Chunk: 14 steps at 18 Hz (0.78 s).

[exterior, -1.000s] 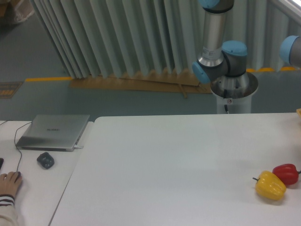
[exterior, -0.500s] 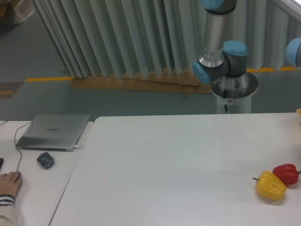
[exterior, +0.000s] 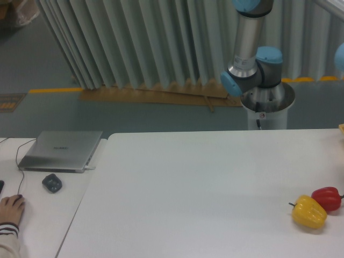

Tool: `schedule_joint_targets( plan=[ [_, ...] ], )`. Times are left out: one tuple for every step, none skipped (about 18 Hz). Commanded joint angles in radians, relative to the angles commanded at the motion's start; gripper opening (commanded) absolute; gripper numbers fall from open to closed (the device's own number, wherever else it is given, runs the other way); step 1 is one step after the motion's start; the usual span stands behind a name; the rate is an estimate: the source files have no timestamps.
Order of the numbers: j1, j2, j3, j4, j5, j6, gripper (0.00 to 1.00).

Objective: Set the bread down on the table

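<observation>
The large white table [exterior: 188, 193] fills the lower right of the camera view. The bread is out of view. Behind the table's far edge stands the arm's base [exterior: 266, 102], with a silver link [exterior: 246, 40] rising out of the top of the frame. A blue joint [exterior: 339, 56] shows at the right edge. The gripper itself is outside the frame, so its state does not show.
A yellow pepper [exterior: 309, 212] and a red pepper [exterior: 327, 198] lie touching near the table's right edge. On the narrower desk to the left are a closed laptop [exterior: 60, 150], a dark mouse [exterior: 52, 183] and a person's hand [exterior: 9, 208].
The blue joint at the right edge has slid further right, nearly out of frame. The upright link has shifted slightly right. Peppers and desk items have not moved.
</observation>
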Motion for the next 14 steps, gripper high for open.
schedule_joint_targets(
  plan=[
    [0.008,-0.002,-0.003,-0.002,0.0,-0.012,1.0],
    [0.02,-0.008,-0.005,-0.005,0.002,-0.032,0.96],
    [0.031,-0.009,-0.011,-0.006,0.002,-0.051,0.95],
    [0.037,-0.009,-0.014,-0.008,0.005,-0.066,0.95],
    [0.044,-0.011,-0.024,-0.009,0.005,-0.083,0.95],
    [0.057,-0.012,-0.032,-0.014,0.002,-0.106,0.96],
    [0.061,-0.015,-0.035,-0.023,0.005,-0.124,0.97],
    [0.066,-0.015,-0.043,-0.04,0.011,-0.138,1.0],
    [0.069,-0.015,-0.048,-0.054,0.012,-0.158,1.0],
    [0.069,-0.015,-0.051,-0.058,0.02,-0.187,1.0],
    [0.069,-0.015,-0.055,-0.06,0.029,-0.231,1.0],
    [0.069,-0.014,-0.063,-0.06,0.038,-0.273,1.0],
    [0.071,-0.014,-0.066,-0.06,0.047,-0.307,1.0],
    [0.071,-0.012,-0.071,-0.058,0.057,-0.342,1.0]
  ],
)
